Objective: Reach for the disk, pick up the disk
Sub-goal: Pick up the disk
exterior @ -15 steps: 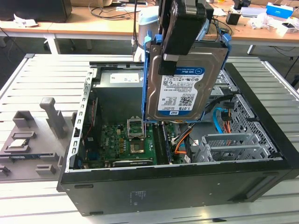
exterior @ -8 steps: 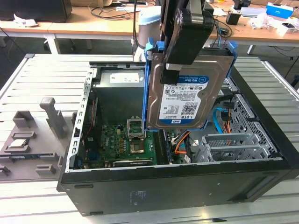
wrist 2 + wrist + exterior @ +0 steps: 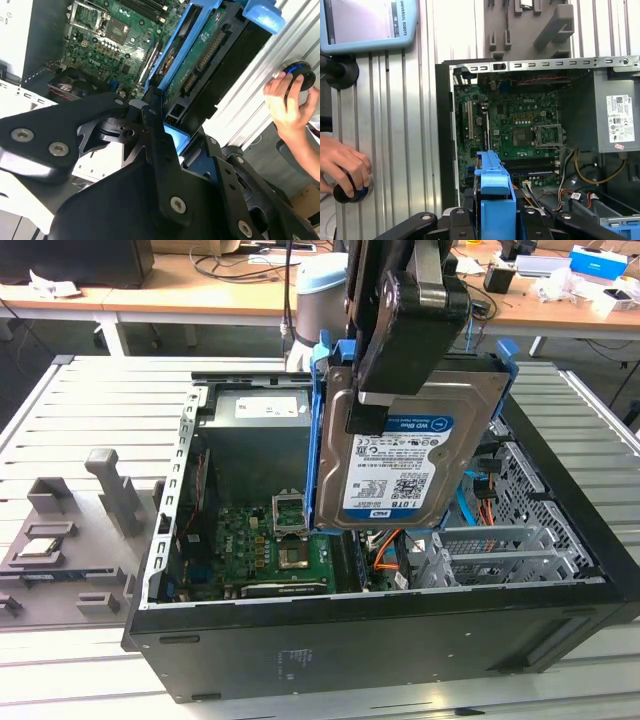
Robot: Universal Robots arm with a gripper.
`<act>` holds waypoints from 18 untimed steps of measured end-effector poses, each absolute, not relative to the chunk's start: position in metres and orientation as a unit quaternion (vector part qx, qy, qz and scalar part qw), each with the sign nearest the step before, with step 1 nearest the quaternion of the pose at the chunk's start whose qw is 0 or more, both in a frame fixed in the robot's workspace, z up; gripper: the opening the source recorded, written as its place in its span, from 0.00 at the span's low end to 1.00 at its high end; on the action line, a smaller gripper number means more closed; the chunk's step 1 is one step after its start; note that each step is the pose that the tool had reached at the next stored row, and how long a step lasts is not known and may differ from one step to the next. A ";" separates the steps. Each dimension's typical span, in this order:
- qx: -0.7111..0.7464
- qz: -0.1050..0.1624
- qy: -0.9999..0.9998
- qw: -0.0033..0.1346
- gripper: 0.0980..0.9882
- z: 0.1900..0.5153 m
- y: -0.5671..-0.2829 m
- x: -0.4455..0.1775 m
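Observation:
The disk (image 3: 415, 455), a silver drive with a white-and-blue label and a blue bracket (image 3: 318, 440) along its sides, hangs upright above the open computer case. My gripper (image 3: 372, 412) is shut on it, one dark finger (image 3: 400, 330) pressed over the labelled face. In the second wrist view the disk (image 3: 205, 55) is seen edge-on between the black gripper (image 3: 161, 127) links. In the first wrist view its blue bracket (image 3: 495, 192) rises from the gripper (image 3: 495, 222), with the case below.
The black computer case (image 3: 300, 660) lies open, with the motherboard (image 3: 270, 550), power supply (image 3: 260, 430) and grey drive cage (image 3: 500, 550) inside. A grey fixture (image 3: 110, 500) sits at the exterior view's left. A person's hand (image 3: 287, 102) rests on a black knob (image 3: 345, 192).

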State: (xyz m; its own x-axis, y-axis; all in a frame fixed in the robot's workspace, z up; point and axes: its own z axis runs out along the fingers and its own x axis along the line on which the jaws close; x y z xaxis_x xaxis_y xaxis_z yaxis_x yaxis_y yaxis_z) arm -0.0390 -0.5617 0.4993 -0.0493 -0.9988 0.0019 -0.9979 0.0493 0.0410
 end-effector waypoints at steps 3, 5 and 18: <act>0.689 -0.014 -0.724 0.015 0.30 0.499 -0.568 -0.039; 0.689 -0.014 -0.724 0.015 0.30 0.499 -0.571 -0.039; 0.689 -0.014 -0.724 0.015 0.30 0.499 -0.604 -0.039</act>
